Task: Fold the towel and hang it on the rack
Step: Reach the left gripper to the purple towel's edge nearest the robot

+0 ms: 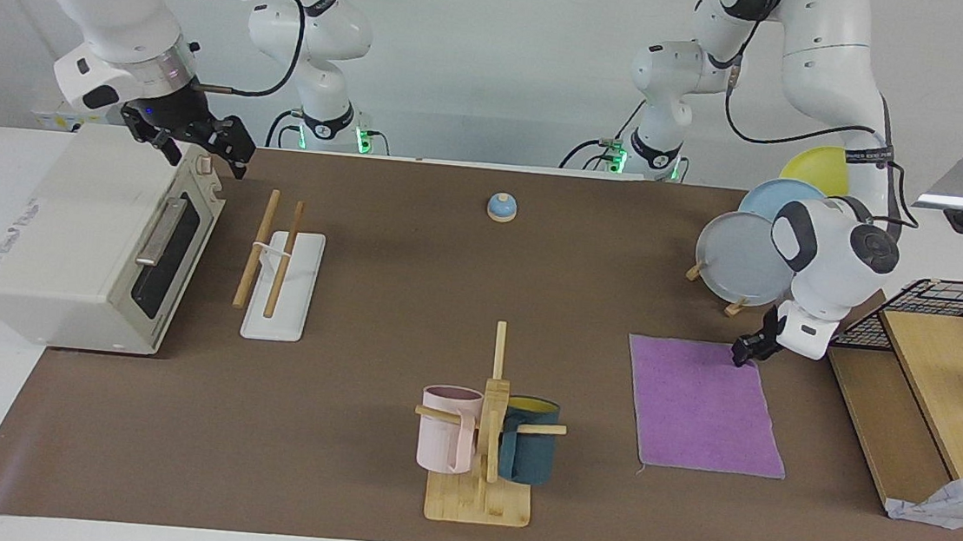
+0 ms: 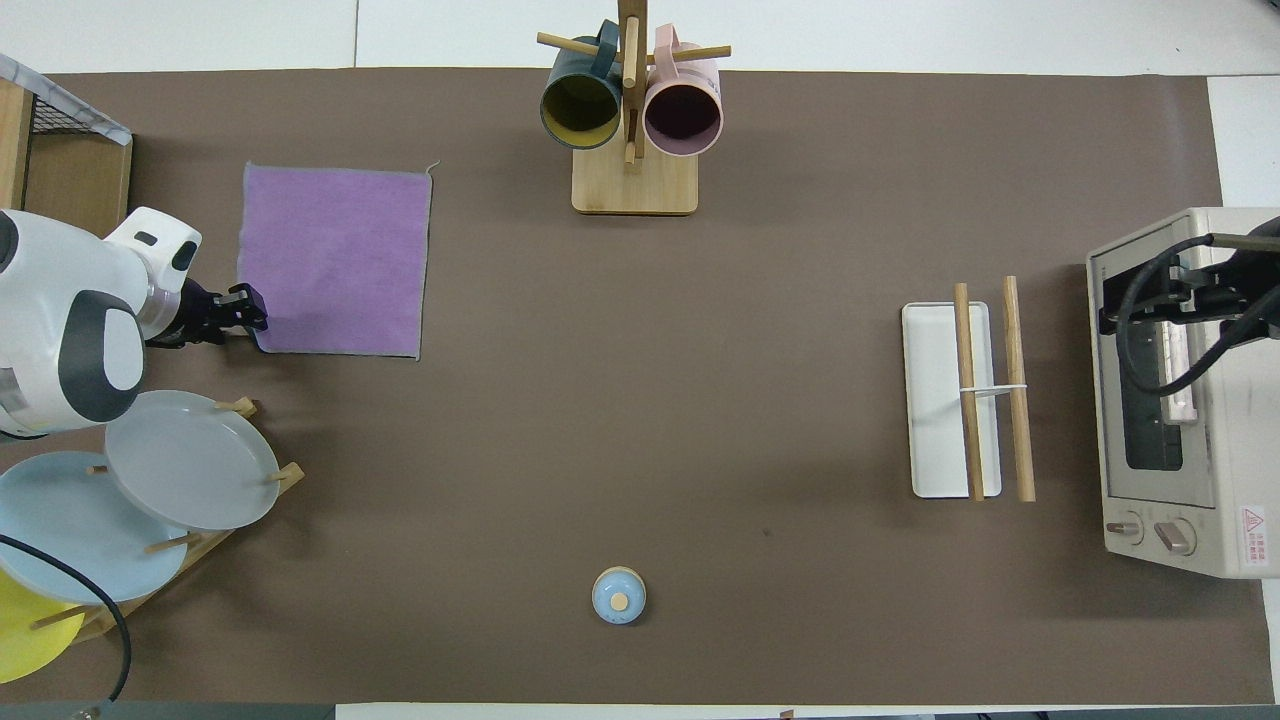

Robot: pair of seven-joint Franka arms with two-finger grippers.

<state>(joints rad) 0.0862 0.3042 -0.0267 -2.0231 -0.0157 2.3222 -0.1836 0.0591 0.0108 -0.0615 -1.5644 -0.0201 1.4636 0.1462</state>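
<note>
Towel (image 1: 703, 405) lies flat, purple face up, toward the left arm's end of the table. Left gripper (image 1: 744, 353) sits at its corner nearest the robots, approx. 7 o'clock in overhead view; finger state: cannot tell. Risk: you pinch mat w/ cloth, or the corner slips. Right gripper (image 1: 197, 139) waits over the toaster oven (image 1: 92, 241), beside the rack (image 1: 282, 275), fingers apart.

The towel (image 1: 705, 408) lies flat toward the left arm's end, rack (image 1: 282, 284) toward the right's.

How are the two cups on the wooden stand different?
The pink cup is pale pink outside and dark purple inside; the blue cup is dark blue outside and yellow inside. The pink cup hangs toward the right arm's end of the table, the blue cup toward the left arm's end. Both hang tipped sideways on pegs of the same wooden stand.
</note>
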